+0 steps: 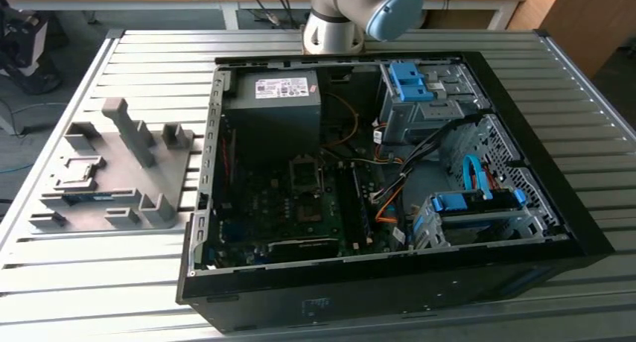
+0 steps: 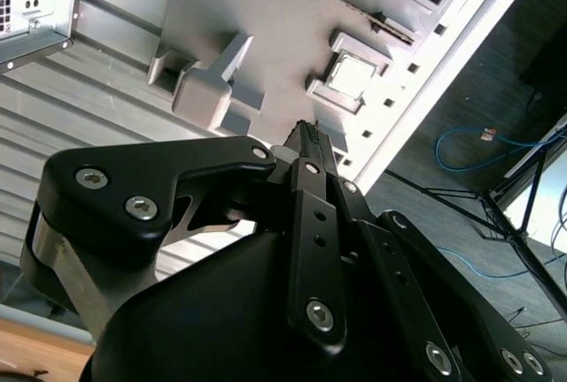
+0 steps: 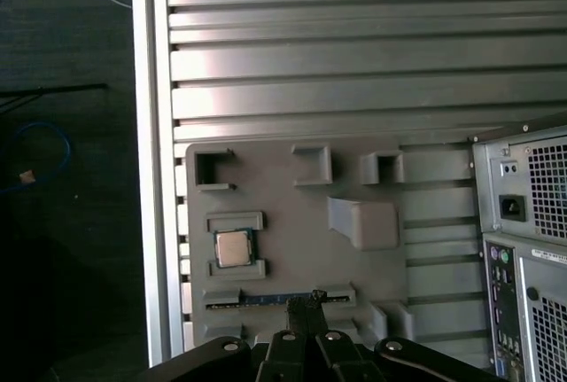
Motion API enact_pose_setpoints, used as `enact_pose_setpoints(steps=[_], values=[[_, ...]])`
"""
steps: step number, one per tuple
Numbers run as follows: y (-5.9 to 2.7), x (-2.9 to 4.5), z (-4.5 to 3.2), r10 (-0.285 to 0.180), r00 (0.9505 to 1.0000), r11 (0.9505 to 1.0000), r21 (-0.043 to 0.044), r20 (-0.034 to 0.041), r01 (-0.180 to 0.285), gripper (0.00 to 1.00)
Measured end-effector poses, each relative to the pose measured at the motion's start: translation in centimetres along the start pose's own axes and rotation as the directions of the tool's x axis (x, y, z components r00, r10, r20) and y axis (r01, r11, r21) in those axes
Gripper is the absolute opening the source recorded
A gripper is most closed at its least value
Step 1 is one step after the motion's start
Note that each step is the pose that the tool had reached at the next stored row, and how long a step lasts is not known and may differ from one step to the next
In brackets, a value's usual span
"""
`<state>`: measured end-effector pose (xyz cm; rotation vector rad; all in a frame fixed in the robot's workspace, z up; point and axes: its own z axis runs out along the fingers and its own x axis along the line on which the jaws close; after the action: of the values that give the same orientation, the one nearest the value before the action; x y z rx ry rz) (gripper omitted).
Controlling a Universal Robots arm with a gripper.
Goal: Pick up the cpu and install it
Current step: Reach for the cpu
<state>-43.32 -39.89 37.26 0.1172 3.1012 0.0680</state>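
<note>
Brackets, 2 of them, pen the cpu (image 3: 233, 248) flat and metal-side up in its nest on the grey fixture plate (image 3: 292, 231), presumably so that it sits at a known spot for grasping. The plate lies on the slatted table (image 3: 354, 45) beside the open computer case (image 1: 398, 279). The gripper (image 3: 306, 304) hangs well above the plate, pointing down. Its tips are still well clear of the cpu, and its jaws are pressed together on nothing. Pick-up is not yet begun.
</note>
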Motion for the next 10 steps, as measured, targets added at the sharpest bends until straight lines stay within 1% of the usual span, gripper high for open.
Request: enact_pose_setpoints(steps=[10], values=[[-0.06, 0.55, 0.33, 0.0, 1.0, 1.0, 0.0, 0.0, 0.0, 0.1]])
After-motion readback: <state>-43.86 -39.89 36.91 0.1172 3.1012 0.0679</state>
